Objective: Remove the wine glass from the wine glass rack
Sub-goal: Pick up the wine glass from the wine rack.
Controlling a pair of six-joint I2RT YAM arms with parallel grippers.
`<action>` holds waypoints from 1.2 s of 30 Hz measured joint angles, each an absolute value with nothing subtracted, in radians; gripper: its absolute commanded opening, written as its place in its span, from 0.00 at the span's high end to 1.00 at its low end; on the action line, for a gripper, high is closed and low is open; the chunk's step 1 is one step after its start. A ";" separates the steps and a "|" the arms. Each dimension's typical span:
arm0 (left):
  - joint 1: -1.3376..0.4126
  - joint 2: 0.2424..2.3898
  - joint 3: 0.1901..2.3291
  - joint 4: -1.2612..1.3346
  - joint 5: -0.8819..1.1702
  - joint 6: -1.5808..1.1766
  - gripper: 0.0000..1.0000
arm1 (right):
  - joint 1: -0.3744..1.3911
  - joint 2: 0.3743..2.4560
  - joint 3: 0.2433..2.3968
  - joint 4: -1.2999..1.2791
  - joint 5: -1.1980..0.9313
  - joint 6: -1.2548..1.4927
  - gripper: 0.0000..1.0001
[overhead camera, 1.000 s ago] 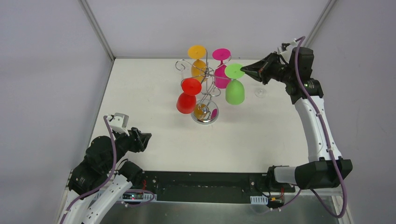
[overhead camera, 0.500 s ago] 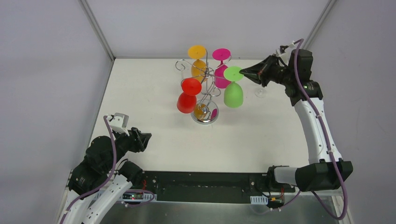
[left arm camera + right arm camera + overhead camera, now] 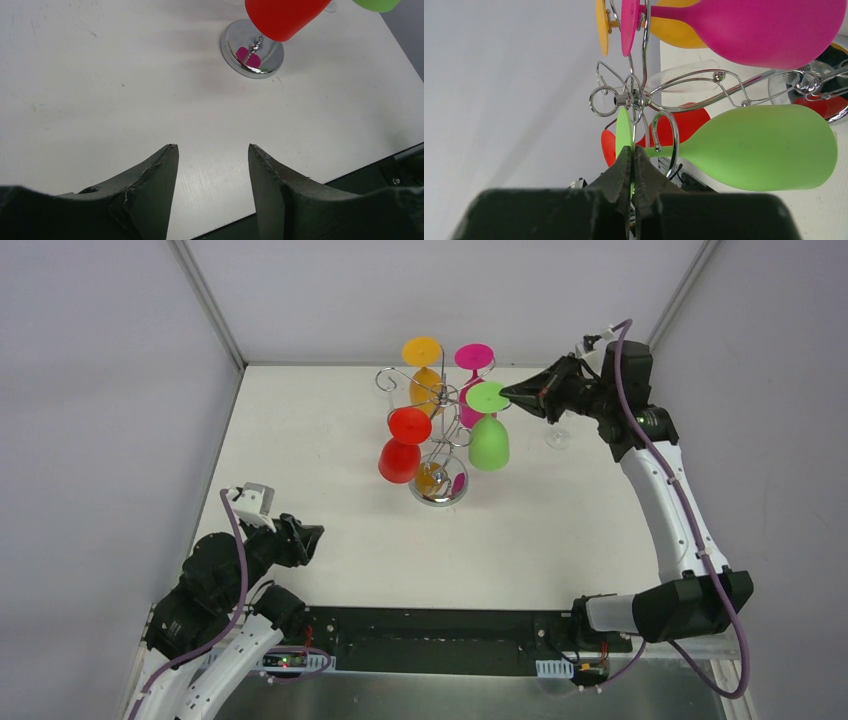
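Lab: walled-in white test table (image 3: 300,455)

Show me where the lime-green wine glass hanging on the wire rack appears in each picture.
Top external: lime-green wine glass, right of centre, upper half.
Left wrist: a sliver only, top right corner.
Right wrist: lower right, bowl pointing right.
Shared landmark: the red wine glass beside it, in all three.

left end effector (image 3: 212,148): parted, low | right end effector (image 3: 632,151): pinched, arm extended
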State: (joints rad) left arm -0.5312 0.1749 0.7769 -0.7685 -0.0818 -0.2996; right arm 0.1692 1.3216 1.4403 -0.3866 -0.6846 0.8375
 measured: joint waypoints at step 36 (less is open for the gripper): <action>-0.531 0.170 0.777 -0.768 -0.088 -0.300 0.44 | 0.166 1.398 1.483 -0.344 -0.514 0.943 1.00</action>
